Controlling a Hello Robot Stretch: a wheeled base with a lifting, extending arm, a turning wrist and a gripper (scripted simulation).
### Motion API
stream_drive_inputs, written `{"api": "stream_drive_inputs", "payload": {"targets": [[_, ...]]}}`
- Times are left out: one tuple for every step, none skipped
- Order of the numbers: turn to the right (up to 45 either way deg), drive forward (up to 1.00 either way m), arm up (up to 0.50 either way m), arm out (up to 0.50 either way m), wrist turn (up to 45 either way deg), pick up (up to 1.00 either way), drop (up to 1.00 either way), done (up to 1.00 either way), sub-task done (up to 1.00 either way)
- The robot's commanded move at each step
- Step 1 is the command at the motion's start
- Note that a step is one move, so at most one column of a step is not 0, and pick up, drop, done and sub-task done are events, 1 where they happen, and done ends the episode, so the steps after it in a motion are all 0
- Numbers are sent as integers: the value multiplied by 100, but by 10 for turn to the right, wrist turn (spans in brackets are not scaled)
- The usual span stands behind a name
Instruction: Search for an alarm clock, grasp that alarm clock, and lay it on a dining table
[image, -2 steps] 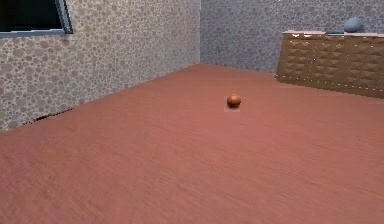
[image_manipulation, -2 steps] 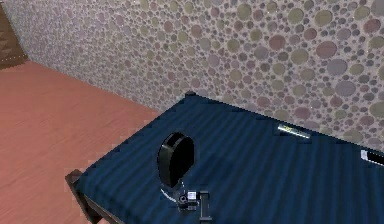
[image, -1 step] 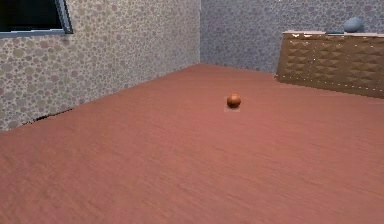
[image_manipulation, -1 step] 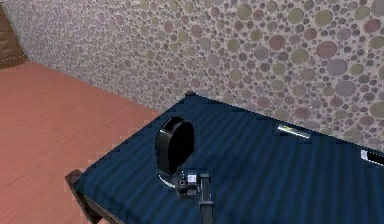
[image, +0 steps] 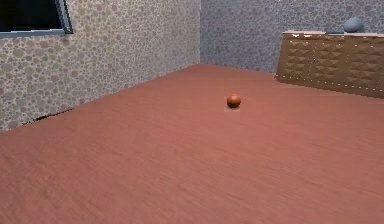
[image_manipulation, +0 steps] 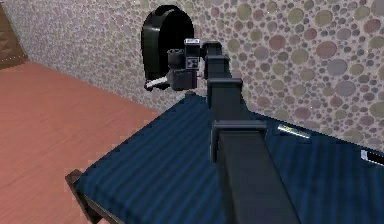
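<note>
In the arm side view my arm (image_manipulation: 240, 140) reaches out over a dark blue, striped surface (image_manipulation: 170, 160) with a wooden frame. At the arm's far end the gripper (image_manipulation: 168, 78) stands in front of the pebble-patterned wall. A black, dome-topped thing (image_manipulation: 162, 35), which may be the alarm clock, hangs at the fingers' end, clear of the blue surface and the floor, so the gripper holds it. A small white part (image_manipulation: 155, 84) shows just below it.
A thin pen-like thing (image_manipulation: 292, 130) and a small flat thing (image_manipulation: 372, 155) lie on the blue surface. In the forward view an orange ball (image: 233, 100) sits on open wooden floor. At the back right a wooden dresser (image: 330, 62) carries a grey-blue thing (image: 353, 24). There is a window (image: 30, 15) at the upper left.
</note>
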Motion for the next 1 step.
{"api": "stream_drive_inputs", "payload": {"targets": [[0, 0, 0, 0, -450, 0, 0, 0, 0]]}}
